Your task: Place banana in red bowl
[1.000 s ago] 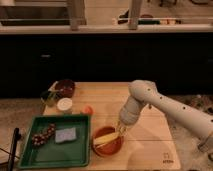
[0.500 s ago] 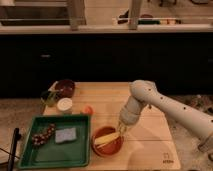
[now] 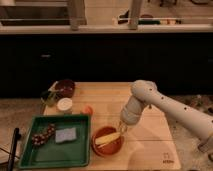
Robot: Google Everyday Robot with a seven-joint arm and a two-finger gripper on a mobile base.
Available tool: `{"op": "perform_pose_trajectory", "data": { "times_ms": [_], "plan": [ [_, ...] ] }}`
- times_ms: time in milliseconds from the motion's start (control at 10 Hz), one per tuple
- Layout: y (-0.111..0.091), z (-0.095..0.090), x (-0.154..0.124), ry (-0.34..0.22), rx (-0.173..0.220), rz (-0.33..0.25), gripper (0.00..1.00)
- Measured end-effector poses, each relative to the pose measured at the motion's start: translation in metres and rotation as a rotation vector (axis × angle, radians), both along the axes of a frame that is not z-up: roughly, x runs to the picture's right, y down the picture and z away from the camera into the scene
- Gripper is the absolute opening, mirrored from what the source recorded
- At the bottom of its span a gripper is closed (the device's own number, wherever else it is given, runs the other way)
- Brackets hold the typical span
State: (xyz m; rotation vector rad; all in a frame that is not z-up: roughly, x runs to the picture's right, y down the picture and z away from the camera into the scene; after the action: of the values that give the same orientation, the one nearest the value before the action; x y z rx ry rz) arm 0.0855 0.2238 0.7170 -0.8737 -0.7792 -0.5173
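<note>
The red bowl [image 3: 107, 145] sits on the wooden table near its front edge, right of the green tray. The pale yellow banana [image 3: 107, 138] lies inside the bowl, slanting up towards the right. My gripper [image 3: 121, 129] hangs at the end of the white arm, just over the bowl's right rim, at the banana's upper end. Whether it still touches the banana I cannot make out.
A green tray [image 3: 80, 150] at the front left holds a blue sponge [image 3: 66, 135] and a dark beaded thing [image 3: 43, 135]. Behind it stand a white cup [image 3: 65, 105], a small orange fruit [image 3: 88, 110] and a dark maroon bowl [image 3: 65, 88]. A dark counter runs behind the table.
</note>
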Motion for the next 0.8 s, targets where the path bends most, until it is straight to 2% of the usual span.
{"op": "perform_pose_trajectory", "data": {
  "times_ms": [300, 500, 800],
  "plan": [
    [0.0000, 0.0004, 0.0015, -0.003, -0.001, 0.002, 0.26],
    [0.0004, 0.0007, 0.0027, -0.005, -0.003, 0.004, 0.37],
    [0.0010, 0.0011, 0.0039, -0.007, -0.006, 0.005, 0.37]
  ]
}}
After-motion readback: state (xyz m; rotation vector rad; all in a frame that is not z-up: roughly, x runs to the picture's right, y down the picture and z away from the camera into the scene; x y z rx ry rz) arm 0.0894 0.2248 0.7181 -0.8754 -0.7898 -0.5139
